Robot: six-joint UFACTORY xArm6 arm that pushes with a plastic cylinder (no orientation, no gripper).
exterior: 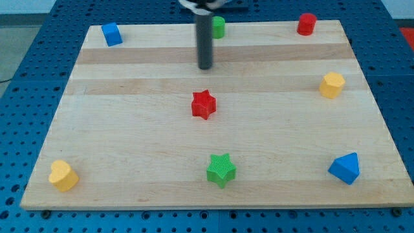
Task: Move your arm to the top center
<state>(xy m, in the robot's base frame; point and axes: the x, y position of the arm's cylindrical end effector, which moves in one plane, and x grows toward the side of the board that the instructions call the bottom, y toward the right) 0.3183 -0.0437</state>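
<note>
Rod descending from the view's top edge, my tip (206, 66) on the board (129, 162) near top centre. No fingers on this rig: plain rod end, nothing held, touching no block.

Green cylinder (218, 27) just beside the rod on the view's right, at the top edge, partly hidden behind it. Red star (203, 104) below my tip, apart from it, near board centre. Green star (221, 169) further down, near the bottom edge.

Blue block (112, 33) in the top-left corner. Red cylinder (306, 24) top right. Yellow block (332, 85) at the right edge. Blue block (345, 168) bottom right, wedge-like. Yellow block (63, 175) bottom left, heart-like.

8 blocks in all, well apart from each other.
</note>
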